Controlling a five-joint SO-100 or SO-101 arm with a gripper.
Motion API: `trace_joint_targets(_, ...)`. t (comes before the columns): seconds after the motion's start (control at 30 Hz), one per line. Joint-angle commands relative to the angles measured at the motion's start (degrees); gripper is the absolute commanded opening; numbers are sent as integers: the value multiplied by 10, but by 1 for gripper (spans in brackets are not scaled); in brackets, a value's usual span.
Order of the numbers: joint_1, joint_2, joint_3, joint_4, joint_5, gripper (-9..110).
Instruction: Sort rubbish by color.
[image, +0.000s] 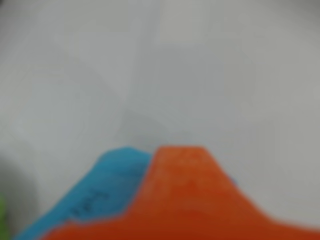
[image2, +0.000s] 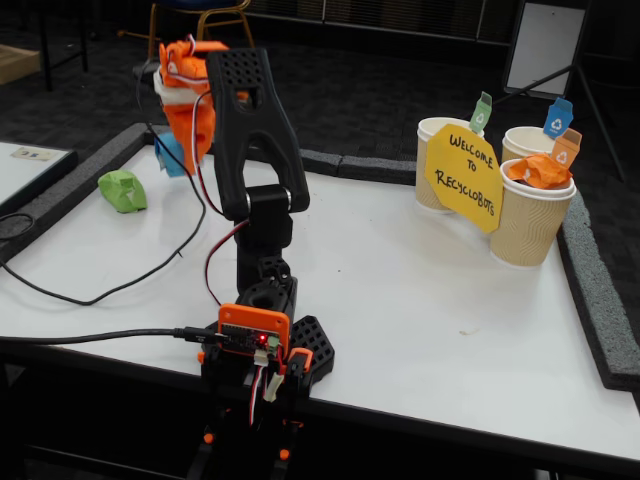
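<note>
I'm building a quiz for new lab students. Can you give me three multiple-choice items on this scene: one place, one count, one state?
1. Where is the green wad?
A. on the table, left in the fixed view
B. in a cup
C. on the floor

2. How many paper cups are there?
A. one
B. three
C. five

3. The orange-tagged cup is:
A. tipped over
B. upright and empty
C. upright, holding the orange wad

Answers: 1 A, it lies on bare tabletop; 2 B, three stand together at right; 3 C, the wad shows at its rim.
</note>
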Motion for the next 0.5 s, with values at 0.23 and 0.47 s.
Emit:
trace_joint_targets(0.23,30,366,161,-15,8,0)
trace_joint_targets(0.47,33,509,297,-31,8,0)
